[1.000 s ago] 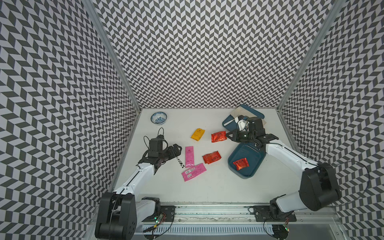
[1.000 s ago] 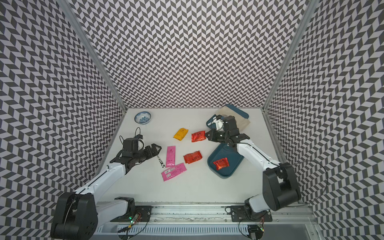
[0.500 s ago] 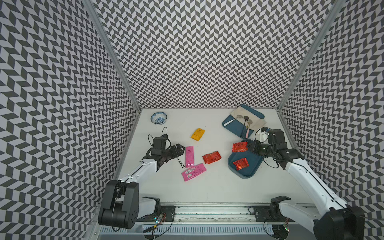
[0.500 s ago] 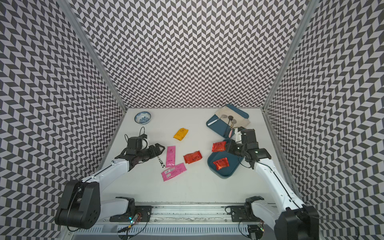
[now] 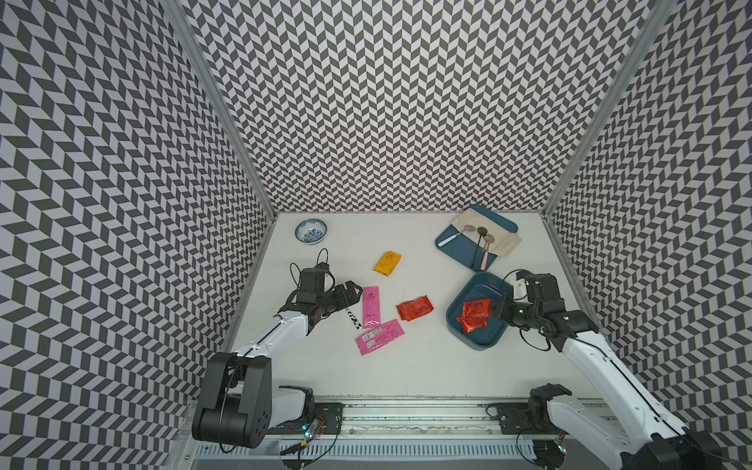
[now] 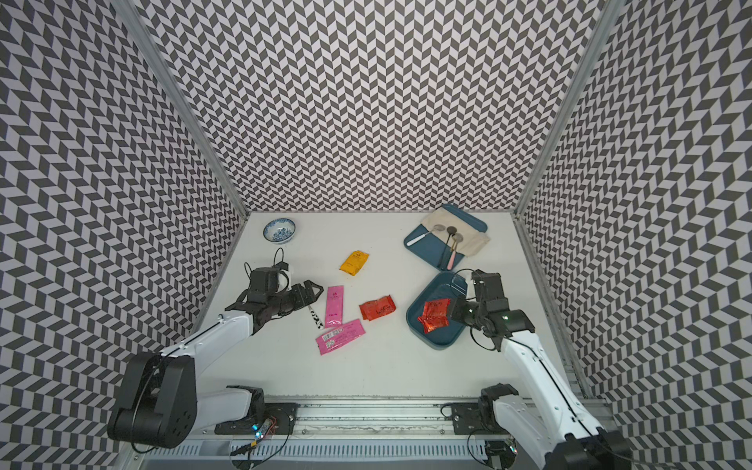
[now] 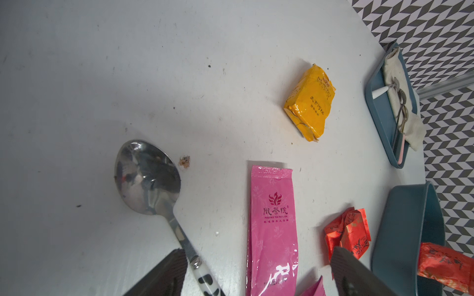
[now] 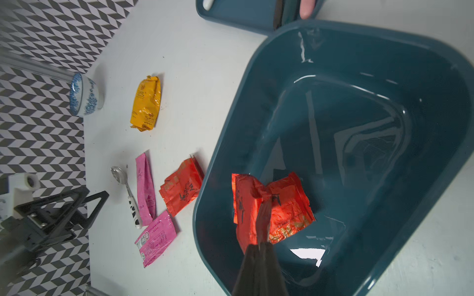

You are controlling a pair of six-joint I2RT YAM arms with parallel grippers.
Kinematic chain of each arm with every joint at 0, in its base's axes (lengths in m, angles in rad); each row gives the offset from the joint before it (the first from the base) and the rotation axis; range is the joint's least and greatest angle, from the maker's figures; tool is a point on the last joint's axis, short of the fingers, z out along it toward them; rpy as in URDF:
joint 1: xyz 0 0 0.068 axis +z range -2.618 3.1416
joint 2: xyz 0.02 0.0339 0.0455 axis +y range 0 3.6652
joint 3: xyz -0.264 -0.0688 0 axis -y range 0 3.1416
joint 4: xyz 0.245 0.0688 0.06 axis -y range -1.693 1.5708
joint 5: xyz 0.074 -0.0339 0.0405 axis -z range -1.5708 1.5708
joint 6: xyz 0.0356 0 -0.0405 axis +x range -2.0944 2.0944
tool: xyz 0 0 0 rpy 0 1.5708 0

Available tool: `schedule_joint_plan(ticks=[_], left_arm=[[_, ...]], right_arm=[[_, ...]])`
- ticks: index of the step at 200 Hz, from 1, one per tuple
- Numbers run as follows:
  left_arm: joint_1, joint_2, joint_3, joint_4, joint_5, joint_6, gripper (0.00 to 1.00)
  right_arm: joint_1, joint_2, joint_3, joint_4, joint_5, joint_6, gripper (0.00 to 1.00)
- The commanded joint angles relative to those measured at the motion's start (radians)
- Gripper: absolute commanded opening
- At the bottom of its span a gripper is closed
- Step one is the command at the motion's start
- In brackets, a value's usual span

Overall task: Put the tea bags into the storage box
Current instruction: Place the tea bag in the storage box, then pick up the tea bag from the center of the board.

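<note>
The right pincer (image 8: pixel 265 207) is clamped on a crumpled corner of a crinkly red-orange foil tea packet (image 8: pixel 245 205). It holds the packet inside the walls of the deep teal-blue plastic storage box (image 8: pixel 359 115), just over a second red-orange foil packet (image 8: pixel 289 207) lying on the box floor. Whether the two packets touch I cannot tell. Outside the box, a third red-orange foil packet (image 5: pixel 414 308) lies near its wall on the white tabletop (image 5: pixel 407 366). Farther from the box are a long plain pink sachet (image 5: pixel 370 306), a pink sachet with a white label (image 5: pixel 379 337) and a yellow-orange foil packet (image 5: pixel 387 262). Well apart from the box, the left pincer (image 7: pixel 257 249) is spread wide and empty over that plain sachet and a steel spoon with a black-and-white patterned handle (image 7: pixel 148 176). The packets look almost weightless, thin and slippery, and likely to crumple rather than break. Lying flat they give little purchase, so a raised fold or sealed edge seems the best hold. The long sachets would probably droop if taken by one end.
</note>
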Motion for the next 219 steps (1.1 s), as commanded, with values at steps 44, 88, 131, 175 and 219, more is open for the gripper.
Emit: schedule_joint_plan(ticks=[44, 88, 131, 175, 219], left_arm=[[-0.016, -0.039, -0.001, 0.012, 0.002, -0.019, 0.92], [-0.031, -0.044, 0.016, -0.016, 0.003, -0.020, 0.92], [-0.073, -0.040, 0.060, -0.090, 0.037, 0.017, 0.75], [-0.225, 0.002, 0.093, -0.204, 0.052, 0.051, 0.20], [-0.367, 0.037, 0.015, -0.106, 0.059, -0.046, 0.10]], right_arm=[[-0.008, 0.121, 0.024, 0.082, 0.037, -0.080, 0.32], [0.003, 0.124, 0.143, 0.108, 0.054, -0.166, 0.58], [0.178, 0.303, 0.287, 0.153, -0.056, -0.195, 0.61], [0.228, 0.456, 0.285, 0.310, -0.201, -0.150, 0.61], [0.269, 0.628, 0.294, 0.343, -0.238, -0.172, 0.61]])
